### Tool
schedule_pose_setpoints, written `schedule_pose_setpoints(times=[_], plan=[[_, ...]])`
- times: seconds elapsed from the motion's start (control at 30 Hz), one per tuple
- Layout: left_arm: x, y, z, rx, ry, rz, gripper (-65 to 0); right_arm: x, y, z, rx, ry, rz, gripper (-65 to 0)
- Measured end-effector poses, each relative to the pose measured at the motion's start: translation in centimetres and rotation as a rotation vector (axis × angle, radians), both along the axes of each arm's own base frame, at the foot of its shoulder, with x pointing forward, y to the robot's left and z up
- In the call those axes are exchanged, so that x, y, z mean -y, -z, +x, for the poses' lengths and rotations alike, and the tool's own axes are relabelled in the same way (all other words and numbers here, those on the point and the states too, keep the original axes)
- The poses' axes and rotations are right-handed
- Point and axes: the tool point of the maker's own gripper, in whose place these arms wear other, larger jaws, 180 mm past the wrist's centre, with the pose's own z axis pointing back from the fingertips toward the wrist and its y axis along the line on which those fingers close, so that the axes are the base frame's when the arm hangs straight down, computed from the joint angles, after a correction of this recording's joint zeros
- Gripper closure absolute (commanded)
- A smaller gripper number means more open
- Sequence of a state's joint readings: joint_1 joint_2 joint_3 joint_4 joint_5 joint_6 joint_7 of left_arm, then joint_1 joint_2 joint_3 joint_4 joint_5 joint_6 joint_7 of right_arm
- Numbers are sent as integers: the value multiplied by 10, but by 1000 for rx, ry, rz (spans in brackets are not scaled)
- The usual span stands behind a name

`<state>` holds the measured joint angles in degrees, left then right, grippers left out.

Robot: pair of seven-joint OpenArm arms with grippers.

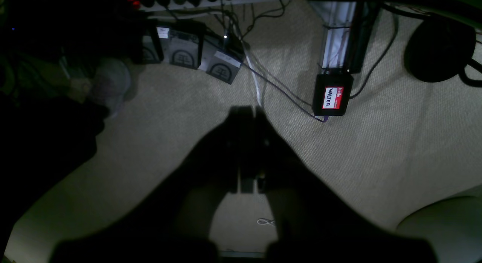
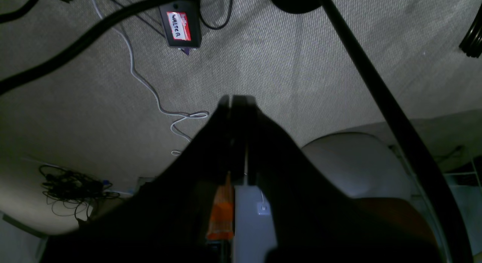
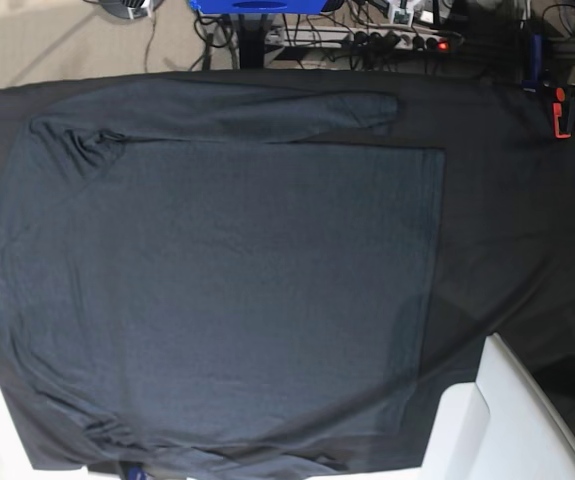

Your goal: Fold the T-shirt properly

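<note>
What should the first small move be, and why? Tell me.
Probably open a claw and bring it down to the upper long sleeve: the dark charcoal-grey knit T-shirt lies flat and unfolded, and both claws, left and right, are shut over carpet.

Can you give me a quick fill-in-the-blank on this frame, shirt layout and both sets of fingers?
1. The T-shirt lies spread ____ on the black tablecloth.
2. Its far sleeve runs along the shirt's ____ edge in the base view.
3. The left gripper has its fingers ____.
4. The right gripper looks down at the ____, not at the shirt.

Missing words: flat; top; shut; floor
</note>
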<state>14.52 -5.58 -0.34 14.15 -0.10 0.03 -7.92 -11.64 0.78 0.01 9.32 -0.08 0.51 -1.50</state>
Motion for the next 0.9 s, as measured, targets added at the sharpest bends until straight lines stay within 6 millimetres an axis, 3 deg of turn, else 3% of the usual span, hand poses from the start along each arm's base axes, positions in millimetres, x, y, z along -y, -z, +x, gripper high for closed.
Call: schedule_pose_setpoints(times=[0.23, 0.4, 0.53, 0.73, 0.9], plan=[[0, 0, -1, -1, -1, 0, 0, 0, 0, 3, 9, -1, 0, 0], [3, -8, 10, 100, 17, -8, 0, 1, -1, 9, 48, -3, -2, 0], [-9, -14, 3, 109, 31, 7, 0, 2, -6, 3, 28, -7, -7, 0], [-8, -28, 4, 166, 56, 1, 0, 4, -22, 11, 58, -11, -14, 0], [-19, -51, -10, 202, 52, 11, 0, 5, -42, 11, 99, -15, -18, 0]])
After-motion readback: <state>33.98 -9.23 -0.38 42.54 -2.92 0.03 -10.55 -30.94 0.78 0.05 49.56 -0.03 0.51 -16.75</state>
